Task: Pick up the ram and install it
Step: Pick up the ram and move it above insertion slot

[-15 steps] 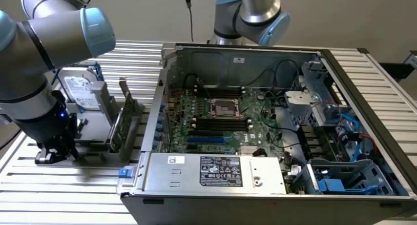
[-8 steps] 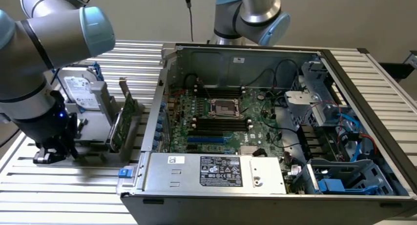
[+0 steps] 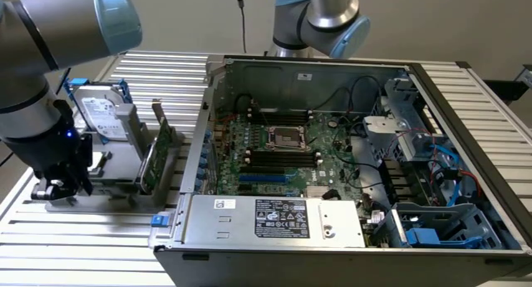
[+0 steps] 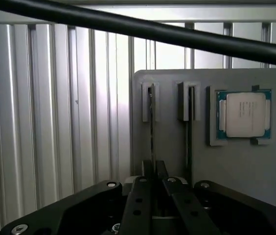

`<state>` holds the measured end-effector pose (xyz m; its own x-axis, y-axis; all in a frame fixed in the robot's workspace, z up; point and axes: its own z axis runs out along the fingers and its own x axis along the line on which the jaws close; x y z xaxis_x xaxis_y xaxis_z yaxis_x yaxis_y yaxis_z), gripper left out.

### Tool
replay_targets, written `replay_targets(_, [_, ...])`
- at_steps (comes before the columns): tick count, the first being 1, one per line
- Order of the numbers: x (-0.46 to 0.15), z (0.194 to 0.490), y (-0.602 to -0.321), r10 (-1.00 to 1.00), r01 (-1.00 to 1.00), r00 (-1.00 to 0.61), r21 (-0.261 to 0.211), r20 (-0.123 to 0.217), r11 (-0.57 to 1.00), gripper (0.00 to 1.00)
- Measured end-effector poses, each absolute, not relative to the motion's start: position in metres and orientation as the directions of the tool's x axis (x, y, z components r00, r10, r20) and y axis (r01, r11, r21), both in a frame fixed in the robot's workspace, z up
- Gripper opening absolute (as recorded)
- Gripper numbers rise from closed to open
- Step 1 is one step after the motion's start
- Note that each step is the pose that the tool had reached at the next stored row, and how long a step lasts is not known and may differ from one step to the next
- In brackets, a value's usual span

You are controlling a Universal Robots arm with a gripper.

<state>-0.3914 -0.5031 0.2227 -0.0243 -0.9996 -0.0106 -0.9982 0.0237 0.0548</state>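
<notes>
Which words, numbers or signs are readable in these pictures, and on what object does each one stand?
No text can be read anywhere.
Power supply label: too small to read.
Hard drive label: too small to read.
Processor chip markings: too faint to read.

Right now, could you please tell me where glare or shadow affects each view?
Exterior view: the slatted table shines brightly, while the computer case interior falls into shadow around the drive bays. Wrist view: light washes out the slats beside the dark cable, and the processor glares pale.
</notes>
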Motion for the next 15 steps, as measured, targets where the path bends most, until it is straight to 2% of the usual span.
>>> replay_targets(15, [-0.364,0.281,-0.502,-1.000,-0.997,-0.027,0.070,-0.010,0.026,0.14])
